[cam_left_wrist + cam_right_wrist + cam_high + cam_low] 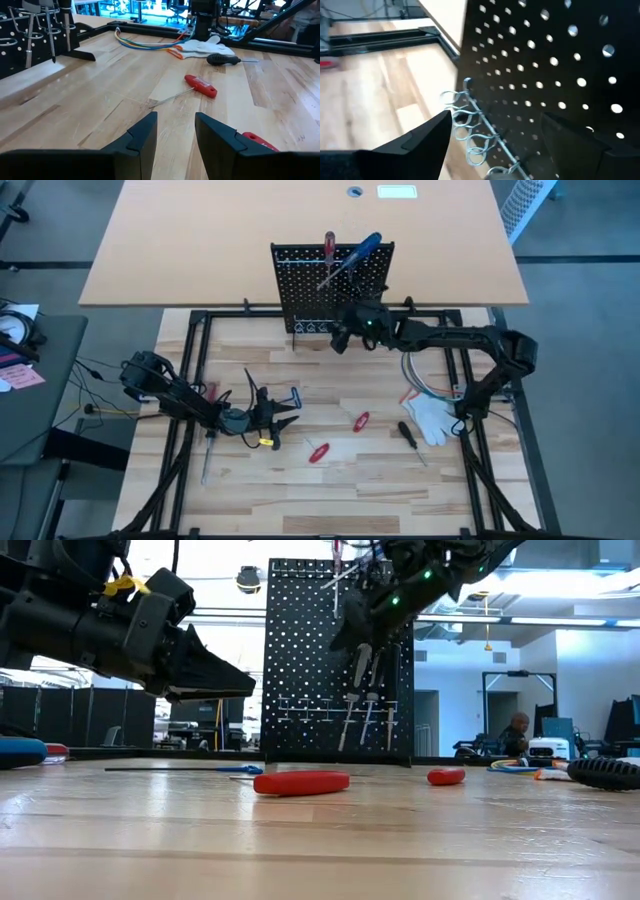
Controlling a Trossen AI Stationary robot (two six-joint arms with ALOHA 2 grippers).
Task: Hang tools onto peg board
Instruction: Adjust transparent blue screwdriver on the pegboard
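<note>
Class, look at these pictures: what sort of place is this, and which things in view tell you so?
Probably a robotics lab or workshop. Two robot arms work at a wooden table in a black frame, a peg board holds screwdrivers, and the low view shows a large open room with equipment behind.

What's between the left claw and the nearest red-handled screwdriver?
Nothing visible. The left claw is open above bare light wooden tabletop, and the slim red-handled screwdriver lies ahead of it, apart from the black-handled screwdriver and the white glove beyond.

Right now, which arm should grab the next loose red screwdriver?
Left, probably. Its open claw hovers near the red screwdrivers on the table; the right claw, also open, is up at the peg board.
</note>
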